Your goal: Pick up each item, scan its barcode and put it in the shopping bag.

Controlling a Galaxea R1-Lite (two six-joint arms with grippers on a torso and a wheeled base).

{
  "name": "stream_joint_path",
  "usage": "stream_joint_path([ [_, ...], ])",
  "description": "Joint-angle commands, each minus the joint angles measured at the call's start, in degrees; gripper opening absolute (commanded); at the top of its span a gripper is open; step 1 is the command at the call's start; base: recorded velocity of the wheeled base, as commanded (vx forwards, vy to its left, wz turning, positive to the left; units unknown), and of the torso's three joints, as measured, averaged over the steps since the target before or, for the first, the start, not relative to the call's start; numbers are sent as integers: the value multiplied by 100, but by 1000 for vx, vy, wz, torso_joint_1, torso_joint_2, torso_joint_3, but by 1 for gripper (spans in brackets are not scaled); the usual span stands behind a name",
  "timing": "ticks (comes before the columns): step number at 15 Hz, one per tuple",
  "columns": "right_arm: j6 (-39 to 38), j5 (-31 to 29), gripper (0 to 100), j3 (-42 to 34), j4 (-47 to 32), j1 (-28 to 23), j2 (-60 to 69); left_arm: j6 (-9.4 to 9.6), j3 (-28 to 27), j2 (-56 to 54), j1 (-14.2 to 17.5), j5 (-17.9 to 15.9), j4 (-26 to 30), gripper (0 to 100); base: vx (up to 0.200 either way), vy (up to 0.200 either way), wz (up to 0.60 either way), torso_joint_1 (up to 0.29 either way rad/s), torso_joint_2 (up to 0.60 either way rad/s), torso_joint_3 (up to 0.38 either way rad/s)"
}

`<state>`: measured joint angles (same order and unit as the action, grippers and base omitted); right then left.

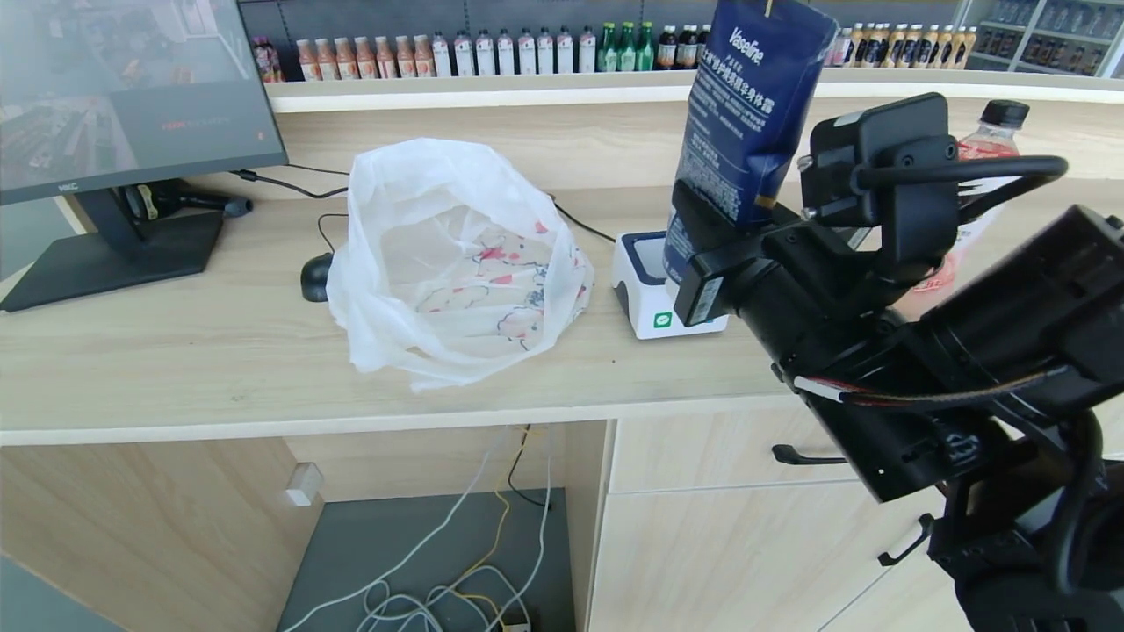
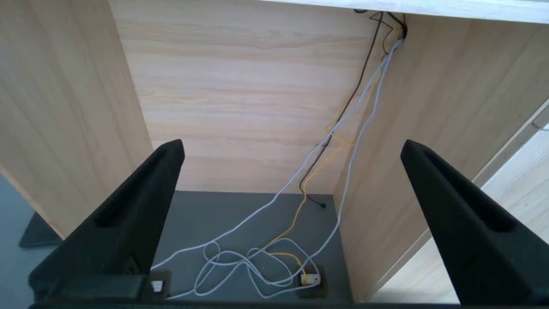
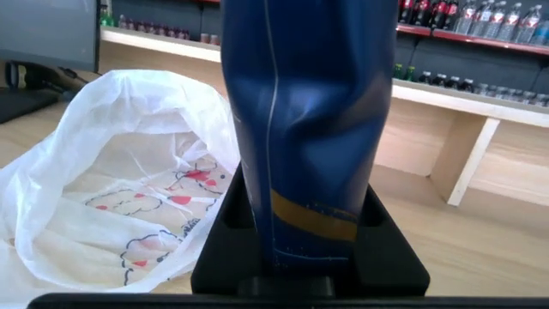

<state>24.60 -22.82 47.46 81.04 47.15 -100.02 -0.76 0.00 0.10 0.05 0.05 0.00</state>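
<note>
My right gripper (image 1: 733, 233) is shut on a tall dark blue pouch (image 1: 746, 123) and holds it upright in the air, just above the white barcode scanner (image 1: 654, 303) on the counter. In the right wrist view the blue pouch (image 3: 304, 120) stands pinched between the black fingers (image 3: 382, 232). The white shopping bag (image 1: 457, 259) lies open on the counter, left of the scanner, with a printed pattern on it; the shopping bag (image 3: 111, 189) also appears beside the pouch. My left gripper (image 2: 292, 223) hangs open below the counter, nothing between its fingers.
A monitor (image 1: 132, 88) stands at the counter's back left, a black mouse (image 1: 316, 276) next to the bag. A clear bottle (image 1: 983, 167) with a black cap stands behind my right arm. Cables (image 2: 283, 257) lie on the floor under the counter. Drinks line the rear shelf.
</note>
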Motion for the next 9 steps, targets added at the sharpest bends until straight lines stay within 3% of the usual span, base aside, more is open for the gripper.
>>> stream_joint_path([
  [1, 124, 6, 0, 115, -18, -4, -167, -4, 0, -1, 4, 4, 0, 100, 0, 0, 0, 0, 0, 0],
  [5, 493, 208, 0, 484, -502, -13, -193, -4, 0, -1, 4, 4, 0, 100, 0, 0, 0, 0, 0, 0],
  [7, 1126, 937, 0, 1073, -1143, -268, -184, -4, 0, -1, 4, 4, 0, 100, 0, 0, 0, 0, 0, 0],
  [9, 1258, 1386, 0, 1530, -1890, -400, -184, 5, 0, -1, 4, 4, 0, 100, 0, 0, 0, 0, 0, 0],
])
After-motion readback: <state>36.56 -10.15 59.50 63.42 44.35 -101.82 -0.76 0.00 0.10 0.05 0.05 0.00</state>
